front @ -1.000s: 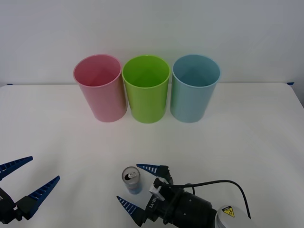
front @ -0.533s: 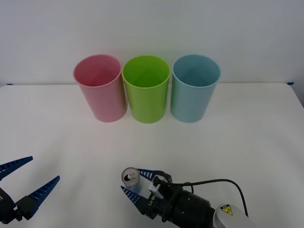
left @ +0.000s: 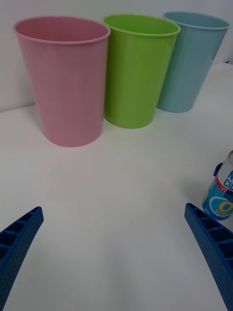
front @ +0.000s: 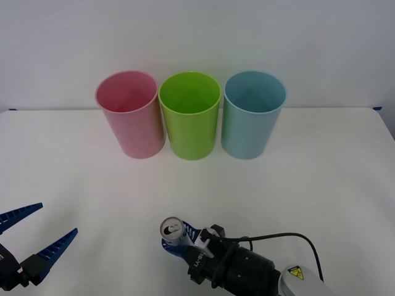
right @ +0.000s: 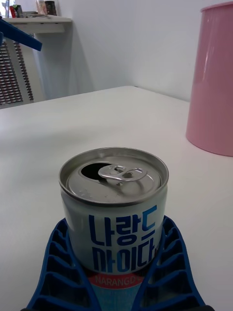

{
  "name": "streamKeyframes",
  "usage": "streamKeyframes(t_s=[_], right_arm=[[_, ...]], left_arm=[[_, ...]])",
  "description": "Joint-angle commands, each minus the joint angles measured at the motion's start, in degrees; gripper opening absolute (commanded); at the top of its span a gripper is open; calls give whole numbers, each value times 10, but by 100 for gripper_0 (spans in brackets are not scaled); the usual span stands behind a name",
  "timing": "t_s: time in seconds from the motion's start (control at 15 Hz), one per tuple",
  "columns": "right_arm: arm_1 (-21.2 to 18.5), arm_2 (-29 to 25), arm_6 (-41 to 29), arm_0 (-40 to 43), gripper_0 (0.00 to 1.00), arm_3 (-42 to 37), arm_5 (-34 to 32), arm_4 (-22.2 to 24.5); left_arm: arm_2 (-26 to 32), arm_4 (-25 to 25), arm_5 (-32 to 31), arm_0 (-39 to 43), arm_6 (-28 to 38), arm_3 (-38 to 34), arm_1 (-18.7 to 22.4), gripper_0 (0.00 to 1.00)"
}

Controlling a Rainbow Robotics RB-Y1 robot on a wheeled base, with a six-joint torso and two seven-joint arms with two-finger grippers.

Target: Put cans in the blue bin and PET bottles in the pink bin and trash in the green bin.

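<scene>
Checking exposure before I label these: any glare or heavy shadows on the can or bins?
Front view: even light, faint shadows under the bins; right wrist view: soft sheen on the can top, lettering legible; left wrist view: pink bin evenly lit.

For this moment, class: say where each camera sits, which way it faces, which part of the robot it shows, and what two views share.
Front view: above the arms, looking forward and down at the table, three bins by the wall; the open left claw at the near left, the right claw shut on the can.
Right wrist view: on the right wrist, low, facing the can between its blue fingers; the pink bin behind.
Left wrist view: on the left wrist, facing the pink bin, green bin and blue bin; its fingers apart.
Shared: the can and pink bin appear in all three.
</scene>
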Motion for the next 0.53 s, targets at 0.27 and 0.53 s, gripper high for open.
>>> streamKeyframes(t_s=[0.27,0.53], right_arm=[[-24,-7,8,20,0,-62,4,-35],[-87,-27,-2,62,0,-184,26,-77]], left_arm=[[0,0,0,0,0,0,0,100],[0,0,0,0,0,0,0,100]])
